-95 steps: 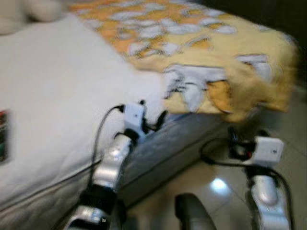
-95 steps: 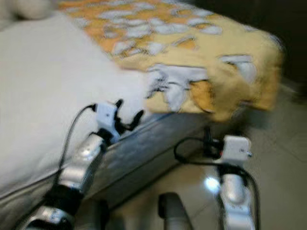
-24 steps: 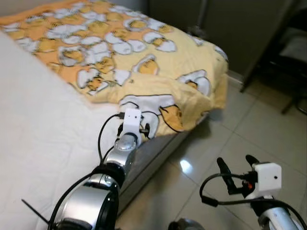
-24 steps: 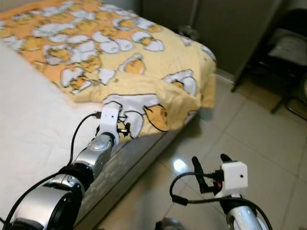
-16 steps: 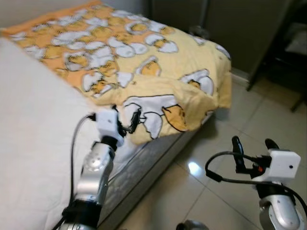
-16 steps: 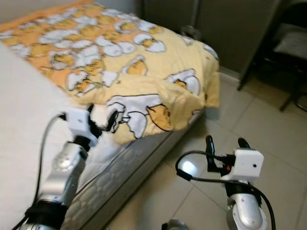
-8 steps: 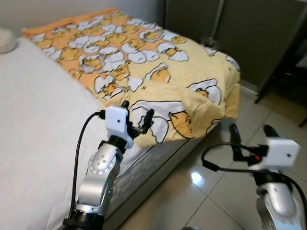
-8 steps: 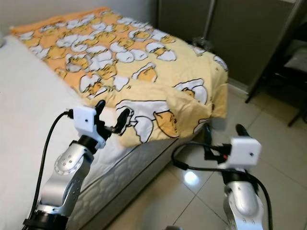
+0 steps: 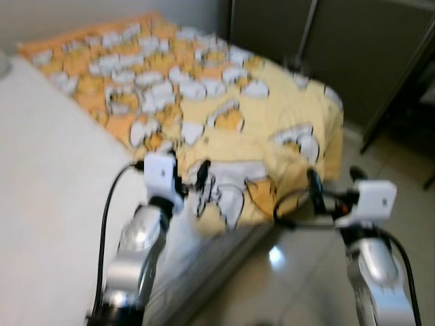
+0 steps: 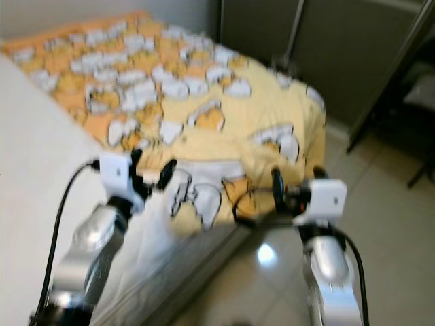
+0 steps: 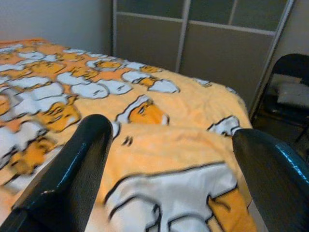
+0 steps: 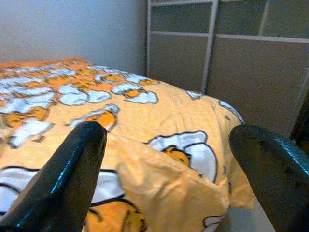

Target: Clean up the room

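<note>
A yellow and orange blanket (image 9: 224,115) printed with white egg figures covers the far part of the bed, and its folded-back corner hangs over the bed's near edge. My left gripper (image 9: 192,178) is open, just above that folded corner (image 11: 169,169). Off the bed's side, over the floor, my right gripper (image 9: 333,182) is open too and points at the hanging corner (image 12: 164,179). Nothing sits between either pair of fingers. The eye views are blurred.
Bare white mattress (image 9: 47,197) fills the left side. Glossy tiled floor (image 9: 299,272) lies to the right of the bed. Dark sliding closet doors (image 11: 212,43) stand behind the bed, and a black chair (image 11: 289,82) stands at the far right.
The camera has shifted and the picture has blurred. My right gripper has risen and moved closer to the blanket's hanging corner. My left gripper stays open over the folded corner.
</note>
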Controlling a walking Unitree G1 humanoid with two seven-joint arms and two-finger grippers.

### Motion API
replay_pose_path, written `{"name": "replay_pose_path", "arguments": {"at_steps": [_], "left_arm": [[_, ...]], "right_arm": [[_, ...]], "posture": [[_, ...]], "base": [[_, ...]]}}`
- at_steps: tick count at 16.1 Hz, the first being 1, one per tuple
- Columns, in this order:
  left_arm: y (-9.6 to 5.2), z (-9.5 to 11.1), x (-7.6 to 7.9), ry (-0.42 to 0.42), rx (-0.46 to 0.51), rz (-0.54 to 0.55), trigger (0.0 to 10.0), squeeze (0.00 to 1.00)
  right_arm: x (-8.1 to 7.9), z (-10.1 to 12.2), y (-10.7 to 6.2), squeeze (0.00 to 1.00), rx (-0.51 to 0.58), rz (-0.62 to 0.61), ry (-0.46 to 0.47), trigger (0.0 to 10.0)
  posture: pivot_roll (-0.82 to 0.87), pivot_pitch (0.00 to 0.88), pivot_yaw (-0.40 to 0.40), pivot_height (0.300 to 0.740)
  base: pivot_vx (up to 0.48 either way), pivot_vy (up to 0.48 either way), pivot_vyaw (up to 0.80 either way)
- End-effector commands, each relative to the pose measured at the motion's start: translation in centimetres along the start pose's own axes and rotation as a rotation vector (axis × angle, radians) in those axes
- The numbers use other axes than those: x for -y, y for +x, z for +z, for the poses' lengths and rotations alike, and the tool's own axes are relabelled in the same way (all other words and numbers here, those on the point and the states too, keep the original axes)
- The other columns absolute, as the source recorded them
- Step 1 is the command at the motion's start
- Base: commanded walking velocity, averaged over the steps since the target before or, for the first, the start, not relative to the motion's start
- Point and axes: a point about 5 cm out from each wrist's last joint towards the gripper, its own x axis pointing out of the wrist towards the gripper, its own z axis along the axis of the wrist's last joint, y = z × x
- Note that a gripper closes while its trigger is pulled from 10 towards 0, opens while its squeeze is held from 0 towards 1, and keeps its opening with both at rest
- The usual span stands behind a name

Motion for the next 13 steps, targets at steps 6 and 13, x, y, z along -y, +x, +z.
{"name": "replay_pose_path", "arguments": {"at_steps": [6,13], "left_arm": [[0.8,-0.3,0.0,-0.031,-0.039,0.053,10.0,0.0],[2.4,-3.6,0.9,0.026,-0.234,-0.09,10.0,0.0]], "right_arm": [[0.8,0.0,-1.0,0.04,-0.011,-0.001,-0.011,10.0],[0.9,-0.8,-1.8,0.0,-0.054,-0.043,0.0,10.0]], "posture": [[-0.16,0.0,-0.004,0.74],[-0.17,0.0,0.005,0.74]], "base": [[0.077,0.0,0.46],[0.0,0.0,0.2]]}}
